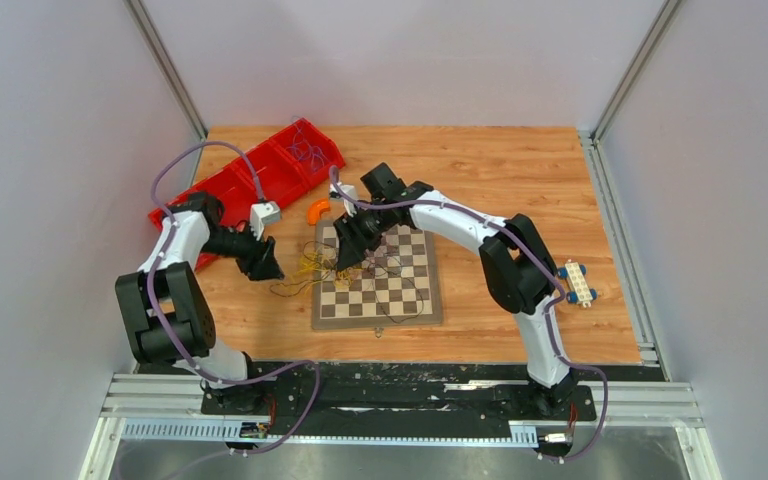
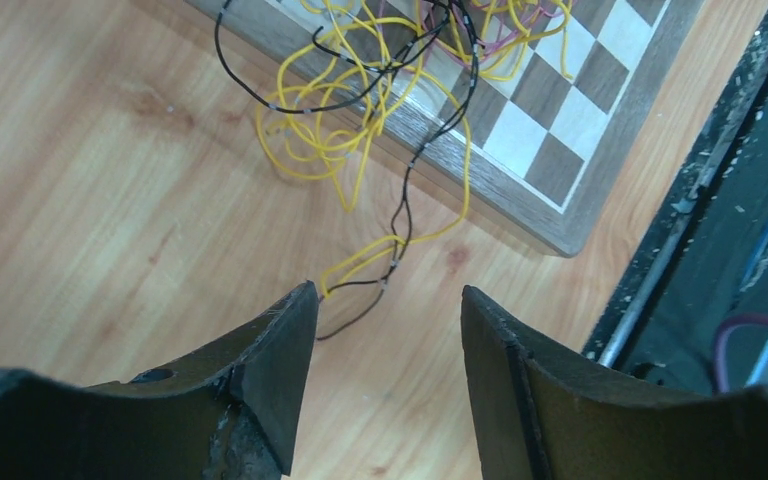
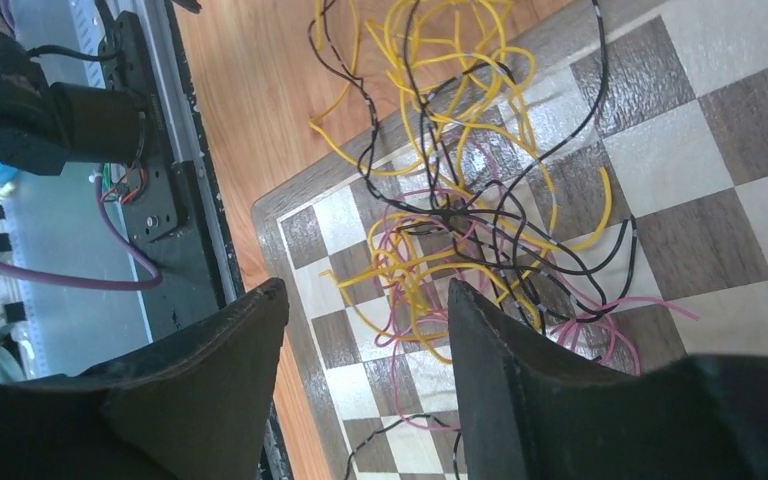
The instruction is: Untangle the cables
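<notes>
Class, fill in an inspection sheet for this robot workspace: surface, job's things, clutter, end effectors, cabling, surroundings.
Surface: wooden table with a chessboard lying on it.
Job's things: tangled cables in yellow, black and pink, across the board's corner and spilling onto the table.
Clutter: red bins, orange piece, white-and-blue block.
End effectors: left end effector open, a loose cable end by its tips; right end effector open over the tangle.
Cables: purple-grey hoses along both arms.
Surroundings: plain walls on three sides.
</notes>
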Robot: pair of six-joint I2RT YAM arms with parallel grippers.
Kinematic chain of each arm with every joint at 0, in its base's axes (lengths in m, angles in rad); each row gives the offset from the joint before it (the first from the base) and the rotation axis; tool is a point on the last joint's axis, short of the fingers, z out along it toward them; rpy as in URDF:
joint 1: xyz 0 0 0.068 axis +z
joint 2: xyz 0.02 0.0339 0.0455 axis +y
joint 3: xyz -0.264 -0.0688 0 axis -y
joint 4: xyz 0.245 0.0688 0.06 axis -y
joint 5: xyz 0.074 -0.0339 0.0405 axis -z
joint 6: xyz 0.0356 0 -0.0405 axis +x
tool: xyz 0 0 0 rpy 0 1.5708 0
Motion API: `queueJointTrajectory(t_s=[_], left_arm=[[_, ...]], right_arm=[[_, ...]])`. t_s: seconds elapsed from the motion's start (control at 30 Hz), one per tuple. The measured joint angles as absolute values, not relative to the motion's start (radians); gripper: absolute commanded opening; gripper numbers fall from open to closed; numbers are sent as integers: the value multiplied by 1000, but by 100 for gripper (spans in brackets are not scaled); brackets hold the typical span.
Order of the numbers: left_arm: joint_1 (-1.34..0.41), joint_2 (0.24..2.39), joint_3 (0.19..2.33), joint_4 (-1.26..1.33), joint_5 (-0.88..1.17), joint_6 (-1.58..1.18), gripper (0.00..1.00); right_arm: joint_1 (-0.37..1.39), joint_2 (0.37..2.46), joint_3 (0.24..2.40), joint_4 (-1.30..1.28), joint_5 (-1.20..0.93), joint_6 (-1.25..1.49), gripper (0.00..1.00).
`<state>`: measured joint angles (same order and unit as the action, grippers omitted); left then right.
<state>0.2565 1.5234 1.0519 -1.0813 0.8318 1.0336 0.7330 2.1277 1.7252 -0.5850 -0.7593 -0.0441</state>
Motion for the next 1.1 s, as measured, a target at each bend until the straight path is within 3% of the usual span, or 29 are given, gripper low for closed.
queueJointTrajectory(t_s=[0.3, 0.53, 0.8, 1.1], left_arm=[[247, 1582, 1047, -978, 889, 1100, 57], [207, 1592, 1037, -788, 904, 836, 57], [192, 1698, 1061, -654, 916, 565, 64], [136, 1778, 1077, -540, 902, 332, 60]], right_arm=[[742, 2196, 1732, -561, -758, 18, 45], [745, 2206, 1719, -547, -728, 25, 44], [745, 2206, 1668, -525, -712, 25, 43], [745, 2202, 1649, -488, -721, 25, 43]])
